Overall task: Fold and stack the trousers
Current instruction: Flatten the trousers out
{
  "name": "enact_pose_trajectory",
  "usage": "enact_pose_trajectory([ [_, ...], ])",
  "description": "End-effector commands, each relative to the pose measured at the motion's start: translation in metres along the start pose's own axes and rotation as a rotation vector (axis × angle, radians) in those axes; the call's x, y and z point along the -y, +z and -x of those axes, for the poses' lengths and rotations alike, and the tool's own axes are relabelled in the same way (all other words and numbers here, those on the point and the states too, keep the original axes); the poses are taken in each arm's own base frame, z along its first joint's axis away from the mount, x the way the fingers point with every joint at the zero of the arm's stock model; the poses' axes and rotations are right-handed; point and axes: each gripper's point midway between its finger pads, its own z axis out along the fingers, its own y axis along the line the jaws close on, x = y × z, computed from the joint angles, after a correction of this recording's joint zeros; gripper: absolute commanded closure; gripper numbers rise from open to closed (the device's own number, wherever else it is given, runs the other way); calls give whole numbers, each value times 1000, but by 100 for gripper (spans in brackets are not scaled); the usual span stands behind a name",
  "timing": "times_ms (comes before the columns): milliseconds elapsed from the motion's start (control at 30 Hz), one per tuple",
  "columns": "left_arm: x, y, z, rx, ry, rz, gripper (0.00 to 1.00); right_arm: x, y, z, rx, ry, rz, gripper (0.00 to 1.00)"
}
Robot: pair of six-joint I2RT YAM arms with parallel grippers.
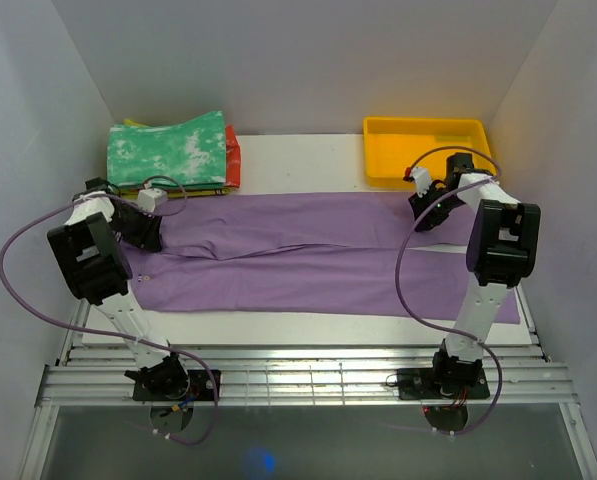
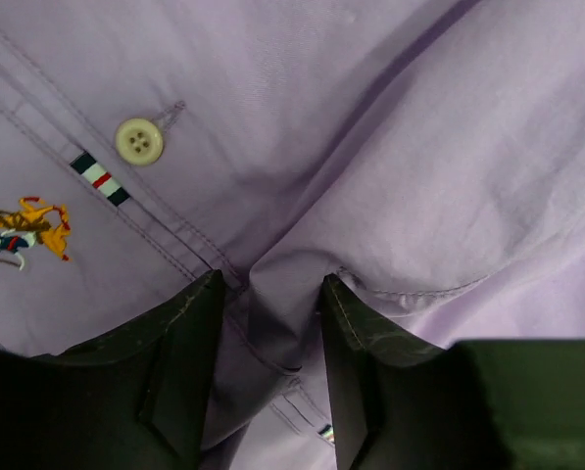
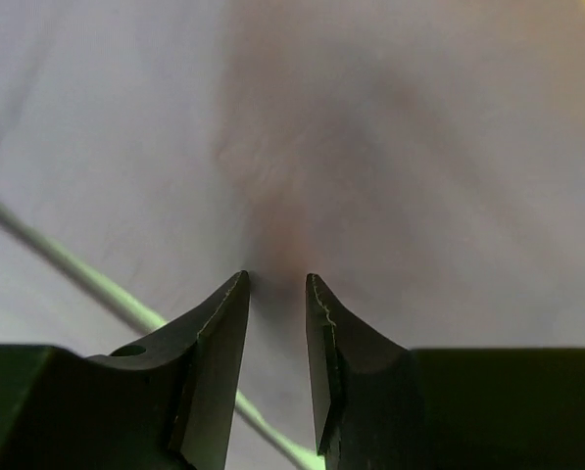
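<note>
Here we are, right at the start of the job: the trousers lie full length across the table, waist end to the left, legs running off to the right, flat apart from some creases, with no fold showing in them yet; the left fingers are down on the waist end, and the wrist view shows a ridge of lilac cloth bunched up between them, but they are still closing, so I wouldn't call that a pinch on the trousers yet; a pale button, a small striped tab and an embroidered emblem sit just beside that ridge; over on the other side the right fingers stand narrow, low over the far leg partway along; the cloth there is blurred, and I cannot tell whether any of it is caught between them; at the back left waits a pile of folded garments, the green-and-white one on top with a red one peeking out beside it, and a yellow tray sits at the back right; so by my reckoning nearly everything is ahead: the folds themselves, then the carry onto the pile.
</note>
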Motion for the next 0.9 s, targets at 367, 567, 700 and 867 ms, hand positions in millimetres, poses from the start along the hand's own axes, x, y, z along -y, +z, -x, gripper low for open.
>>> enact_pose_trajectory([
  [367, 38, -123, 44, 253, 165, -16, 2, -59, -44, -76, -149, -181, 74, 63],
  [567, -45, -131, 70, 202, 260, 77, 8, 27, -85, -36, -100, -329, -33, 4],
  [700, -80, -101, 63, 156, 325, 34, 21, 67, -85, -39, -93, -368, -38, 4],
  [867, -91, -68, 48, 143, 345, -25, 24, 105, -88, -39, -57, -395, -48, 3],
])
